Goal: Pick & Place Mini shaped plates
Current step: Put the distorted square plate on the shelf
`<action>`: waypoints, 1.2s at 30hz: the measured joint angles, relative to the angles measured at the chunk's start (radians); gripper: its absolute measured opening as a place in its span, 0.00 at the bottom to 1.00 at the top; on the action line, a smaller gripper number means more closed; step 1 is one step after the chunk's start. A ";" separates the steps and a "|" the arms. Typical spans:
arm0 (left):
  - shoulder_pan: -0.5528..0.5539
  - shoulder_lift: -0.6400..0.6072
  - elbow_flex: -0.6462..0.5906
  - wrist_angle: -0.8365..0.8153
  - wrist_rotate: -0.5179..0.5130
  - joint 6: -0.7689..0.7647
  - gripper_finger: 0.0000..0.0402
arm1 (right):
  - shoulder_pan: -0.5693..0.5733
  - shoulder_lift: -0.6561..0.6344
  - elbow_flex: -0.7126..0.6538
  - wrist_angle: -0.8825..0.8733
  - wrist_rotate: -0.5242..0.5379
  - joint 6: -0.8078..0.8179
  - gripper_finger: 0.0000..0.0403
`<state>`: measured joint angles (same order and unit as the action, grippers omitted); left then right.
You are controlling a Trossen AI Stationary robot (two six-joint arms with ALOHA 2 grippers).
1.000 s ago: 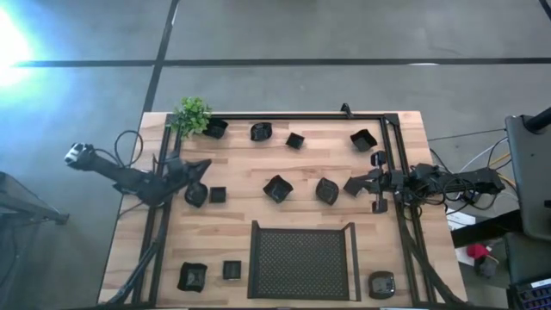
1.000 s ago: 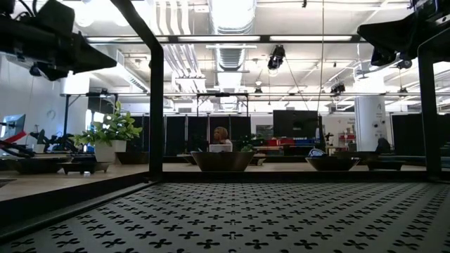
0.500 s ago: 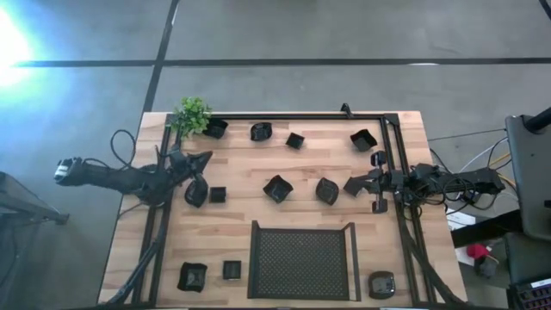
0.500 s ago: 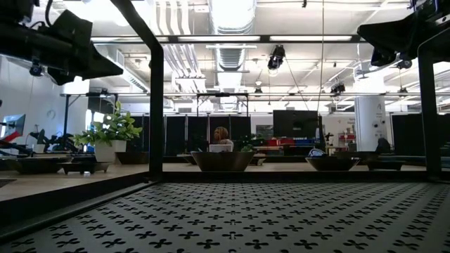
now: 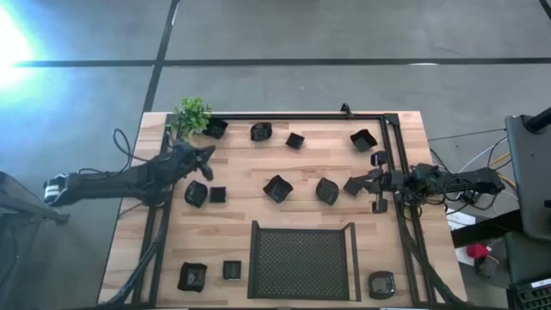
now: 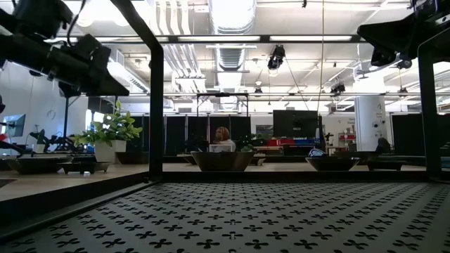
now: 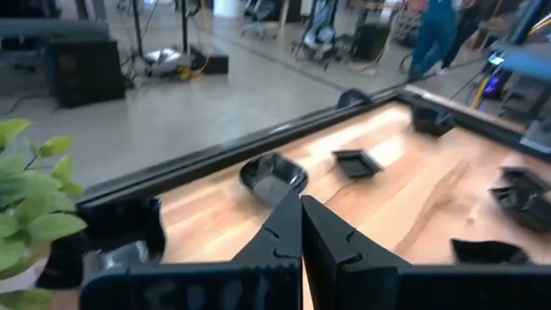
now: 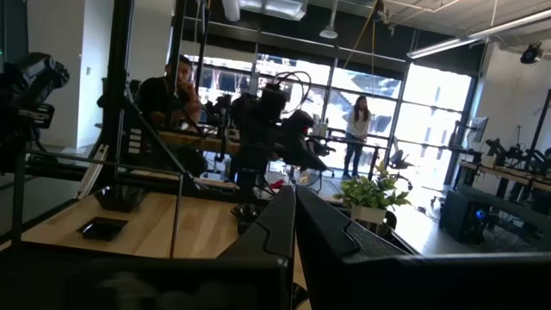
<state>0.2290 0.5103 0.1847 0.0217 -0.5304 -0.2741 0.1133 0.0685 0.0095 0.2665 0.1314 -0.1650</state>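
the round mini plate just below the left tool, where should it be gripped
Grip the round mini plate by its raised rim, coming straight down from above with one finger inside the bowl and one outside. It lies flat and shallow. Use the rim side away from the small square plate beside it.

The left arm now stretches out lower and longer across the surface's left edge, and its elbow has gone out toward 9 o'clock. The left gripper [image 5: 203,155], fingers pressed together, has moved toward 12 o'clock, away from the rounded plate [image 5: 196,194], nearer the plant [image 5: 191,114].
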 joint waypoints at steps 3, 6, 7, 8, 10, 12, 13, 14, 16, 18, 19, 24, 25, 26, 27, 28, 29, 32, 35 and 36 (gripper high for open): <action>0.048 0.043 0.019 -0.011 0.022 0.000 0.00 | 0.000 0.000 0.000 0.000 0.000 0.000 0.02; 0.082 0.093 0.040 -0.020 0.024 0.000 0.00 | 0.000 0.000 0.000 0.000 0.000 0.000 0.02; 0.089 0.111 0.048 -0.021 0.024 0.000 0.00 | 0.000 0.000 0.000 0.000 0.000 0.000 0.02; 0.096 0.130 0.055 -0.023 0.024 0.003 0.00 | 0.000 0.000 0.000 0.000 0.000 -0.001 0.02; 0.104 0.167 0.065 -0.031 0.026 0.011 0.00 | 0.000 0.000 0.000 0.000 0.000 0.000 0.02; 0.111 0.199 0.085 -0.018 0.025 0.010 0.00 | 0.000 0.000 0.000 0.000 0.000 0.000 0.02; 0.114 0.216 0.094 -0.018 0.024 0.006 0.00 | 0.000 0.000 0.000 0.000 0.000 0.000 0.02; 0.117 0.231 0.099 -0.023 0.023 -0.005 0.00 | 0.000 0.000 0.000 0.000 0.000 0.000 0.02; 0.121 0.261 0.116 -0.026 0.021 -0.025 0.01 | 0.000 0.000 0.000 0.000 0.000 0.000 0.02; 0.129 0.285 0.138 -0.021 0.019 -0.038 0.02 | 0.000 0.000 0.000 0.000 0.000 0.000 0.02; 0.132 0.298 0.147 -0.021 0.018 -0.039 0.03 | 0.000 0.000 0.000 0.000 0.000 0.000 0.02; 0.145 0.362 0.192 -0.022 0.017 -0.054 0.12 | 0.000 0.000 0.000 0.000 0.000 0.028 0.02; 0.145 0.375 0.200 -0.023 0.016 -0.055 0.14 | 0.000 0.000 0.000 0.000 0.000 0.035 0.02; 0.146 0.388 0.208 -0.026 0.016 -0.056 0.15 | 0.000 0.000 0.000 0.000 0.000 0.039 0.02; 0.147 0.400 0.214 -0.026 0.016 -0.057 0.17 | 0.000 0.000 0.000 0.000 0.000 0.039 0.02; 0.149 0.409 0.221 -0.030 0.016 -0.057 0.18 | 0.000 0.000 0.000 -0.001 0.000 0.039 0.02; 0.151 0.419 0.227 -0.030 0.015 -0.061 0.19 | 0.000 0.000 0.000 -0.001 0.000 0.040 0.02; 0.161 0.450 0.238 -0.035 0.013 -0.073 0.21 | 0.000 0.000 0.000 -0.001 0.000 0.043 0.02; 0.182 0.476 0.246 -0.033 0.014 -0.097 0.21 | 0.000 0.000 0.000 -0.002 0.000 0.061 0.02; 0.191 0.486 0.247 -0.033 0.013 -0.103 0.21 | 0.000 0.000 0.000 -0.002 0.000 0.065 0.02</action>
<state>0.4196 0.9963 0.4321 -0.0109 -0.5175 -0.3770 0.1132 0.0683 0.0094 0.2646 0.1312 -0.0995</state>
